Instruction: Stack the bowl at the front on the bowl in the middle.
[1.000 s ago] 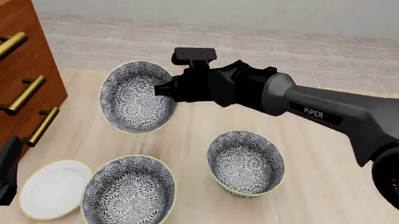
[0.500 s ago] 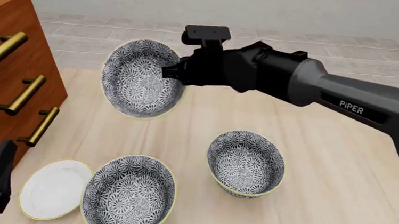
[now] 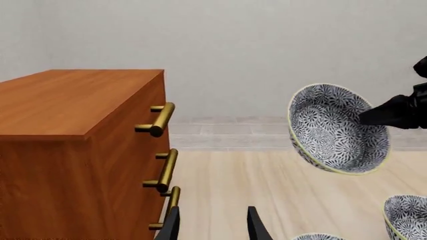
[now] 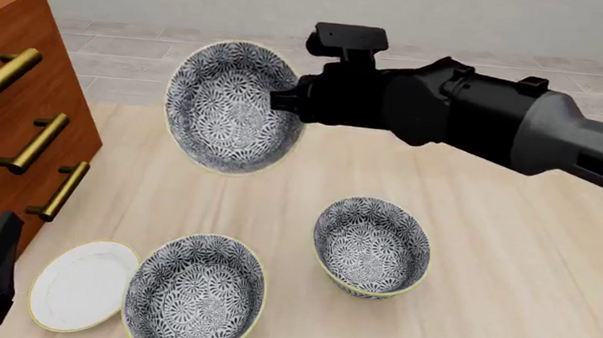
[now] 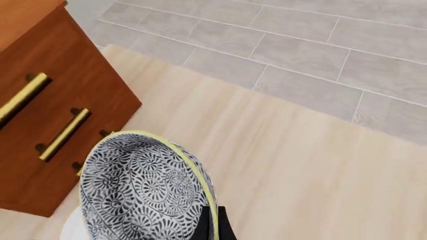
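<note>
Left gripper (image 3: pixel 212 214), lower left of the front view: fingers spread, nothing between them, well apart from every bowl.

Just beside it on the pale wooden table (image 4: pixel 510 258) lies a flat white round plate (image 4: pixel 75 284). It touches or slightly underlaps a spare deep floral bowl with a blue-grey and white pattern (image 4: pixel 195 294), which no gripper holds.

Right of centre stands the bowl in the middle (image 4: pixel 371 245): a round, deep, blue-grey and white floral bowl with a thin pale-yellow rim. It is upright, mouth open, nothing in it.

Upper left of centre, a third bowl, of the same pattern and rim, hangs clear of the table. It is tilted steeply, its mouth turned towards the camera. The right gripper (image 4: pixel 285 101) is closed on its rim at the right side, one finger inside the wall and one outside.

Handling judgement:
- The bowl looks rigid, glazed and therefore slippery; treat it as breakable.
- A single-point rim pinch leaves the mass hanging to one side, so the bowl may swing or slip.
- Level it before lowering, centre it over the bowl in the middle, and release low.
- Equal sizes suggest it will nest partway only.

At far left stands a brown wooden drawer cabinet with brass bar handles (image 4: pixel 15 114).
</note>
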